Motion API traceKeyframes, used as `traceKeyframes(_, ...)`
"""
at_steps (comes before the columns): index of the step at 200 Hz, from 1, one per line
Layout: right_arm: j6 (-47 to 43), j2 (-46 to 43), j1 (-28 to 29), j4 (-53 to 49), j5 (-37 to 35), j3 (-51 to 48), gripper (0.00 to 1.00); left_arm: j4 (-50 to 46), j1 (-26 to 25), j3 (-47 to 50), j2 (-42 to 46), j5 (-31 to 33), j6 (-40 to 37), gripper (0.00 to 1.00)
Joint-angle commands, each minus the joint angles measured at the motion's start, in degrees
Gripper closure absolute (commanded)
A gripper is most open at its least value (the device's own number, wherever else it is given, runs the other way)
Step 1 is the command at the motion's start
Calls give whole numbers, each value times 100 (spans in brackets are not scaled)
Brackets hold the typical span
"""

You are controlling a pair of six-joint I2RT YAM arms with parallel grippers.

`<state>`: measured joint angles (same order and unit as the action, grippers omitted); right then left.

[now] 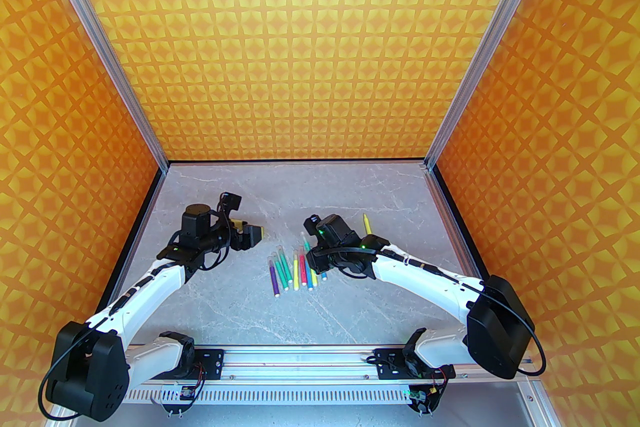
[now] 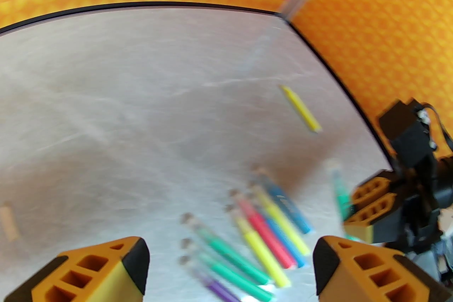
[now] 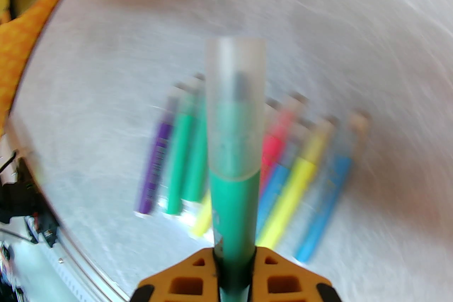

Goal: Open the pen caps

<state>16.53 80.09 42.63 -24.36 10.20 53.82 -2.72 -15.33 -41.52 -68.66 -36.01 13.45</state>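
**Pen caps [image 3: 236,88] on; one pen offered up for the pull**

The left pincer [image 2: 230,265] is spread wide and empty, hanging above the table [image 1: 240,315] and facing the row of pens [image 1: 295,270] at mid-table. Those pens lie side by side, each with a cloudy, see-through cap on its far end. The caps are short, smooth tubes, far shorter than the coloured barrels.

To the right of the row, the right pincer [image 3: 235,258] is clamped on the middle of a green pen [image 3: 233,208]. Its frosted cap points away from the fingers, and the dark tip shows faintly through it. Farther right a yellow pen [image 1: 367,223] lies alone, apparently bare-tipped.

The main risk, as I judge it, is the grip. The cap is slick and short, so the left pincer could close partly on the barrel and pull nothing free. With the pen held only around its middle, an off-axis tug could swivel it or drag it out of the right pincer. A cap that lets go suddenly might roll in among the other pens.
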Motion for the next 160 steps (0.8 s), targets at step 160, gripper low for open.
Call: traceKeyframes(160, -466, -495, -10, 1283, 1319, -434, 100, 622, -900, -742, -930, -1496, 735, 42)
